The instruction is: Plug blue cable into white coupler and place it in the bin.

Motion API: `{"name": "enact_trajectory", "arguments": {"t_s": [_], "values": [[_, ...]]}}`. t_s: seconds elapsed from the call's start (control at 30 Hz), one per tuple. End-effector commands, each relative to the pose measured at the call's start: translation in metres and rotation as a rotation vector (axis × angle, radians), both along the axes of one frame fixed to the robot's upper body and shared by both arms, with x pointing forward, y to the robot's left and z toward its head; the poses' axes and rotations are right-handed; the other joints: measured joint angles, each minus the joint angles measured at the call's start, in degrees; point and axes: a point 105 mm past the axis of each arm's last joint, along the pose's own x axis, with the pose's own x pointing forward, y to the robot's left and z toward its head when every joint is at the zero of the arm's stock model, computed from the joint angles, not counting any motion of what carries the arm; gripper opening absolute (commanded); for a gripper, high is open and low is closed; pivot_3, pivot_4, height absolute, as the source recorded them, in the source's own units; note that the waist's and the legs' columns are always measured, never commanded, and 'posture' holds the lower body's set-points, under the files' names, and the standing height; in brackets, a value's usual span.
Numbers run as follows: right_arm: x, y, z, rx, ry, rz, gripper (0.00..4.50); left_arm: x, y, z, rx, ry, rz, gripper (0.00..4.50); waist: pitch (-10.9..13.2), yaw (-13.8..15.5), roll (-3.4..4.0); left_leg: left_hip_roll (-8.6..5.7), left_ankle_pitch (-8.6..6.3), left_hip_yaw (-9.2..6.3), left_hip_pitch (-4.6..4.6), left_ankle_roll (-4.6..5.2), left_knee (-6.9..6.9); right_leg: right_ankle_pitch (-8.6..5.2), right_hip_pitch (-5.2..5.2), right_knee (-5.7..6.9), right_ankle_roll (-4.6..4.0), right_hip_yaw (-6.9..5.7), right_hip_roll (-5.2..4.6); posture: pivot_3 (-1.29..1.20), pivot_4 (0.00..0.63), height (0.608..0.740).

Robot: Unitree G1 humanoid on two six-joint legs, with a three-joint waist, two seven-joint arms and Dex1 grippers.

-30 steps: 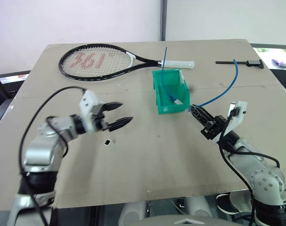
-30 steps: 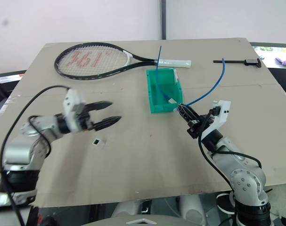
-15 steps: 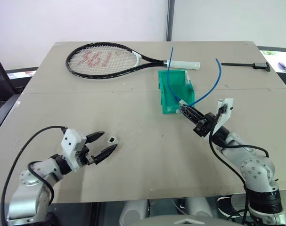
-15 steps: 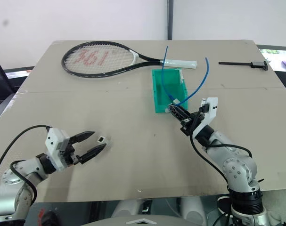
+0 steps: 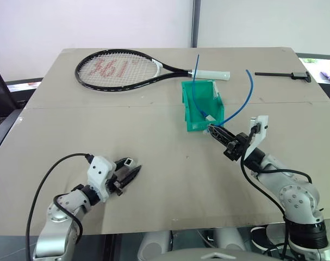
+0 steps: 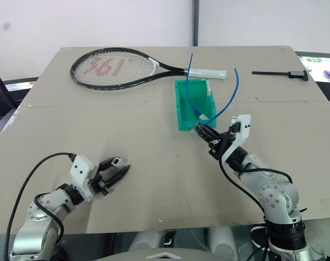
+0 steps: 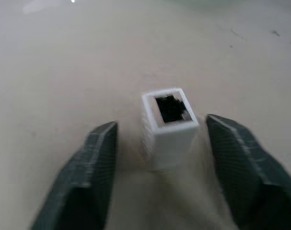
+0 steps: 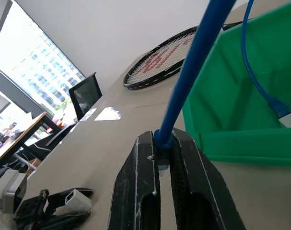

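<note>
Black tennis racket (image 5: 118, 68) lies beyond the bin (image 5: 201, 106), well apart from the white coupler (image 7: 169, 125).

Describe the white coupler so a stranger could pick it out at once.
On the tan table, look at the near left part, far from the green bin and the tennis racket. The white coupler stands between the left gripper's black fingers: a tiny white block with a dark square socket facing up.

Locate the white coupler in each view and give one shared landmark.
Left eye view: white coupler on the table, between the left gripper fingers.
Right eye view: near the lower left.
Left wrist view: centre, socket facing up.
Right wrist view: near the lower left corner.
Shared landmark: the left gripper.
</note>
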Motion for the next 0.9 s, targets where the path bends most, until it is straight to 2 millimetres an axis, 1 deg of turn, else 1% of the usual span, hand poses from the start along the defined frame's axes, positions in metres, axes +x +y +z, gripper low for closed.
{"name": "enact_trajectory", "arguments": {"t_s": [0.03, 0.07, 0.13, 0.23, 0.27, 0.33, 0.43, 0.5, 0.6, 0.7, 0.8, 0.9], "values": [[-0.006, -0.003, 0.014, 0.004, -0.058, -0.005, 0.0, -0.001, -0.007, 0.003, -0.012, -0.016, -0.037, 0.59, 0.0, 0.0, 0.0, 0.0, 0.0, 0.0, 0.0, 0.0, 0.0, 0.0, 0.0, 0.0, 0.0, 0.0, 0.0, 0.0, 0.15, 0.74], [-0.006, -0.004, 0.014, 0.0, -0.059, -0.008, 0.0, 0.0, -0.009, 0.006, -0.017, -0.021, -0.057, 0.36, 0.0, 0.0, 0.0, 0.0, 0.0, 0.0, -0.01, 0.0, 0.0, 0.0, 0.0, 0.0, 0.0, 0.0, 0.0, 0.0, 0.15, 0.74], [-0.006, -0.007, 0.014, -0.019, -0.07, -0.012, 0.0, 0.001, -0.02, 0.015, -0.04, -0.021, -0.146, 0.38, 0.0, 0.1, -0.01, 0.0, 0.0, -0.01, -0.02, 0.0, 0.0, -0.01, 0.0, 0.0, 0.01, 0.0, 0.0, 0.0, 0.15, 0.74], [-0.008, -0.012, 0.018, -0.116, -0.146, -0.003, 0.0, 0.004, -0.048, 0.029, -0.058, 0.006, -0.373, 0.38, 0.0, 0.2, 0.01, -0.02, 0.0, -0.04, -0.04, 0.0, 0.04, -0.01, 0.01, 0.0, 0.01, -0.05, 0.02, 0.0, 0.15, 0.74], [-0.01, -0.013, 0.018, -0.164, -0.171, 0.013, 0.0, 0.008, -0.058, 0.031, -0.032, 0.019, -0.451, 0.38, 0.0, 0.2, 0.01, -0.03, 0.0, -0.06, -0.05, 0.0, 0.06, -0.02, 0.01, 0.0, 0.02, -0.06, 0.02, 0.0, 0.15, 0.74], [-0.012, -0.014, 0.018, -0.239, -0.203, 0.047, 0.0, 0.017, -0.072, 0.033, 0.004, 0.042, -0.543, 0.38, 0.0, 0.2, 0.02, -0.06, 0.0, -0.06, -0.04, 0.01, 0.09, -0.02, 0.04, 0.0, 0.03, -0.07, 0.05, 0.0, 0.15, 0.74], [-0.015, -0.014, 0.016, -0.367, -0.257, 0.121, 0.0, 0.036, -0.097, 0.038, 0.047, 0.053, -0.64, 0.38, 0.0, -0.1, 0.02, -0.08, 0.0, -0.04, -0.01, 0.01, 0.09, -0.01, 0.1, -0.02, 0.03, -0.04, 0.11, 0.0, 0.15, 0.74], [-0.017, -0.011, 0.018, -0.412, -0.294, 0.169, 0.0, 0.04, -0.114, 0.038, 0.064, 0.071, -0.717, 0.38, 0.0, -0.7, 0.01, -0.08, 0.0, -0.01, 0.01, 0.01, 0.07, 0.12, 0.09, -0.03, 0.23, -0.01, 0.15, 0.0, 0.15, 0.74], [-0.017, -0.007, 0.02, -0.457, -0.339, 0.224, 0.0, 0.043, -0.133, 0.031, 0.121, 0.082, -0.799, 0.38, 0.0, -1.3, 0.01, -0.06, 0.0, -0.03, 0.0, 0.01, 0.02, 0.12, 0.07, -0.02, 0.23, 0.0, 0.17, 0.0, 0.15, 0.74], [-0.013, 0.0, 0.021, -0.486, -0.368, 0.267, 0.0, 0.053, -0.149, 0.027, 0.172, 0.059, -0.848, 0.38, 0.0, -1.3, 0.0, -0.05, 0.0, -0.05, -0.06, 0.01, 0.0, 0.13, 0.01, -0.02, 0.23, -0.01, 0.17, 0.0, 0.15, 0.74], [-0.011, 0.005, 0.019, -0.506, -0.379, 0.304, 0.0, 0.059, -0.157, 0.025, 0.199, 0.041, -0.865, 0.38, 0.0, -1.2, -0.02, -0.07, 0.0, -0.06, -0.09, 0.01, 0.05, 0.13, 0.02, -0.04, 0.24, -0.01, 0.15, 0.0, 0.15, 0.74], [-0.013, 0.014, 0.01, -0.526, -0.378, 0.382, 0.0, 0.062, -0.163, 0.02, 0.245, 0.029, -0.889, 0.38, 0.0, -1.2, -0.02, -0.07, 0.0, -0.06, -0.09, 0.01, 0.05, 0.13, 0.02, -0.04, 0.24, 0.0, 0.14, 0.0, 0.15, 0.74]]}}
